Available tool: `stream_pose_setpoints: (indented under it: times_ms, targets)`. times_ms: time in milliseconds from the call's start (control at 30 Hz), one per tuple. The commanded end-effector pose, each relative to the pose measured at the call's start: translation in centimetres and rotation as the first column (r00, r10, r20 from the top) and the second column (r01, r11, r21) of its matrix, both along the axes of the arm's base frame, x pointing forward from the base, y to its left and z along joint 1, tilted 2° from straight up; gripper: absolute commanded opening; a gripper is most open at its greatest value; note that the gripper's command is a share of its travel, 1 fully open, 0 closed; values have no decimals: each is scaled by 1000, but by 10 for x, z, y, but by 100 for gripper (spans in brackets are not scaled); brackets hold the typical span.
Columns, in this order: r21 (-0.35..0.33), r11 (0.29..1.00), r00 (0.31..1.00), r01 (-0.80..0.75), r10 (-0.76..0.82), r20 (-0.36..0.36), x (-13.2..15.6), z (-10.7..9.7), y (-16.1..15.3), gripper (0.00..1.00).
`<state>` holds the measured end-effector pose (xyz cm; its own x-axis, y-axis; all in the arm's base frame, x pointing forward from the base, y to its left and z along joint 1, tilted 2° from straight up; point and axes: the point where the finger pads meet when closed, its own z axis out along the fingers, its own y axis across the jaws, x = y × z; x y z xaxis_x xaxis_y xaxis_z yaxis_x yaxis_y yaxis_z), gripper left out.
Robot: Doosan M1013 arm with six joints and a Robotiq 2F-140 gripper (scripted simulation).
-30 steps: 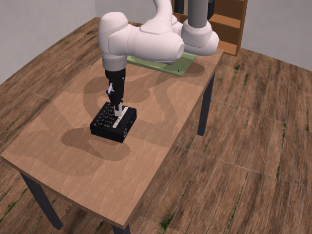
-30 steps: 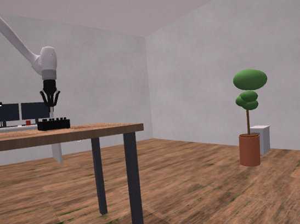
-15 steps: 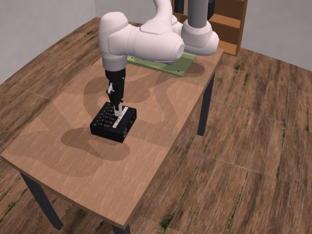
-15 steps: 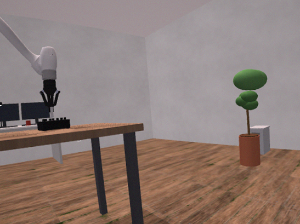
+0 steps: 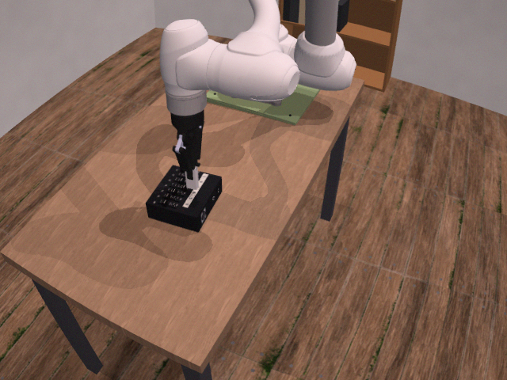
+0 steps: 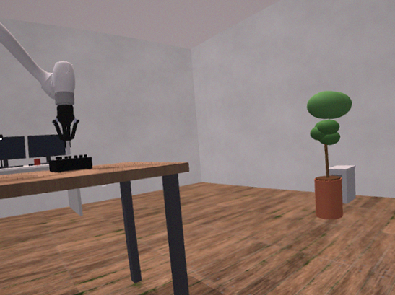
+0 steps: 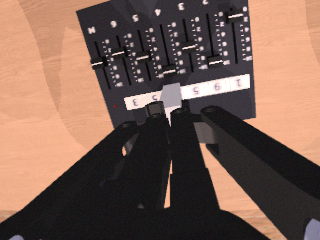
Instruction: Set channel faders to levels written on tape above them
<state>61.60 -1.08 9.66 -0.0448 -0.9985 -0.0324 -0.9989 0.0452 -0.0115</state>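
The black lighting desk (image 5: pixel 180 216) (image 6: pixel 70 164) (image 7: pixel 232 106) stands flat on the wooden table (image 5: pixel 123 265) (image 6: pixel 81 179). In the wrist view its fader caps sit at differing heights: the master (image 7: pixel 98 62) at the left, then channel 6 (image 7: pixel 118 52), 5 (image 7: pixel 142 56), 4 (image 7: pixel 169 71), 3 (image 7: pixel 189 48), 2 (image 7: pixel 215 61) and 1 (image 7: pixel 235 16). A white tape strip (image 7: pixel 215 87) (image 5: pixel 196 194) carries the levels. My gripper (image 5: pixel 192 181) (image 6: pixel 68 149) (image 7: pixel 174 97) is shut and holds nothing. Its tips point down over the tape, right beside channel 4's cap. I cannot tell whether they touch it.
The arm's green base plate (image 5: pixel 295 106) lies at the table's far end. A wooden bookshelf (image 5: pixel 368 40) stands behind it. Two monitors (image 6: pixel 4 147) on a far desk and a potted plant (image 6: pixel 325 144) stand well away from the table.
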Motion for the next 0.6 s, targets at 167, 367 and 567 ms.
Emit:
stream_pose_setpoints:
  times_ms: [167,367,567]
  targets:
    - [0,1000,1000,0,0,0,0,-1,0,0]
    - [0,1000,1000,0,0,0,0,-4,0,0]
    - [0,1000,1000,0,0,0,0,-8,0,0]
